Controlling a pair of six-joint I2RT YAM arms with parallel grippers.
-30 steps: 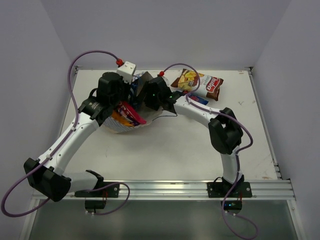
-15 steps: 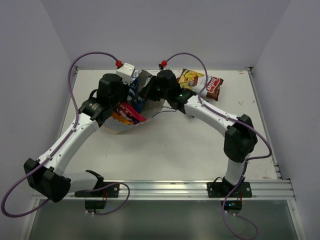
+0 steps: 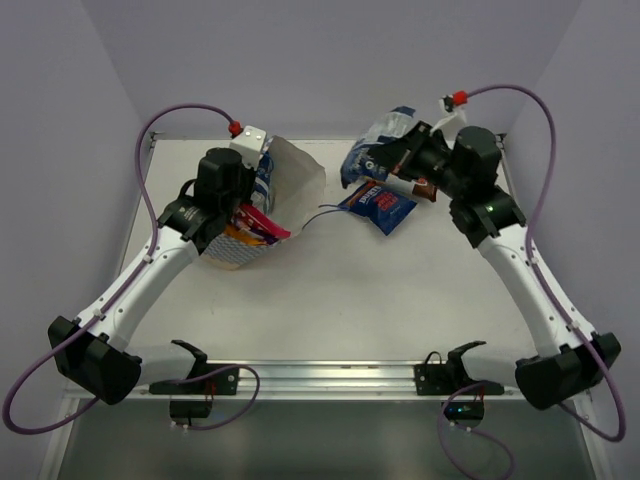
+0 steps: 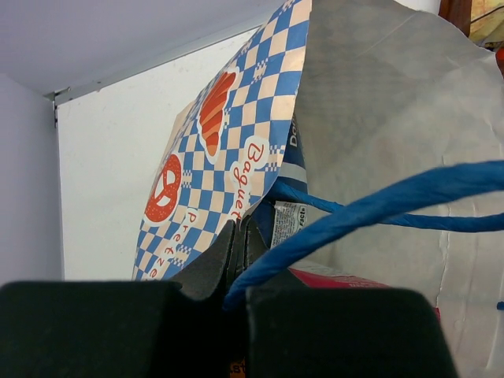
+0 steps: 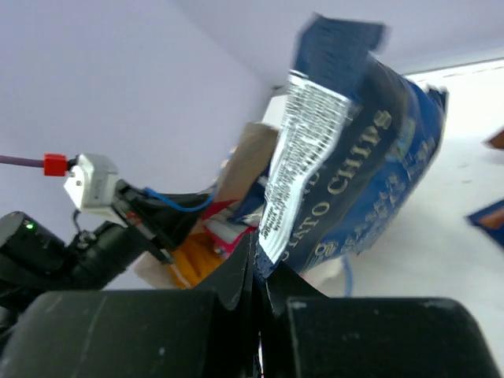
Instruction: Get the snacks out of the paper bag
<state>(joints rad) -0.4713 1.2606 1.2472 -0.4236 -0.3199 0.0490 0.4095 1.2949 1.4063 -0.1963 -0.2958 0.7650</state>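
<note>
Matt creased paper on the bag (image 4: 378, 102), twisted cord handle (image 4: 394, 201), glossy crinkly foil packet (image 5: 354, 181) in the right gripper (image 5: 256, 268).

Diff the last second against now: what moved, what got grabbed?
The right gripper pulled away from the bag and swung to the table's far right. It now holds a blue chip packet in the air, jaws shut on its edge. The left gripper stayed clamped at the bag's rim by the handle, and the bag stayed put.
</note>
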